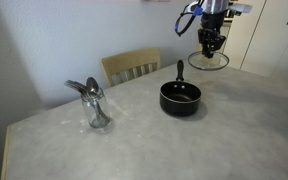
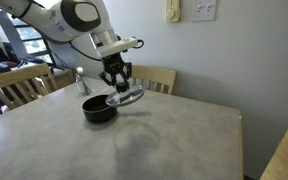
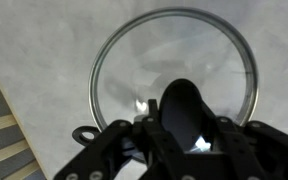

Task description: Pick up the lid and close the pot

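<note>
The gripper [image 1: 211, 46] is clamped on the black knob [image 3: 184, 108] of the lid [image 1: 221, 62], its jaws drawn in close on either side, as the wrist view shows. It holds the lid up in the air, roughly level and clear of the table [image 1: 224, 135].

The pot [image 1: 180, 97] sits open on the table, near the lid but lower and off to one side. I'd judge the pick-up done and the carry-over as the step in hand.

The next move calls for bringing the lid across until its rim is centred over the pot's mouth. It then has to go down flat before the knob is let go.

The pot's handle [image 1: 180, 71] points away toward the chair [image 1: 132, 66] and should not catch the rim. The glass [image 1: 97, 116] of metal utensils [image 1: 87, 88] stands well apart, out of the path. Nothing I can see lies between lid and pot.
</note>
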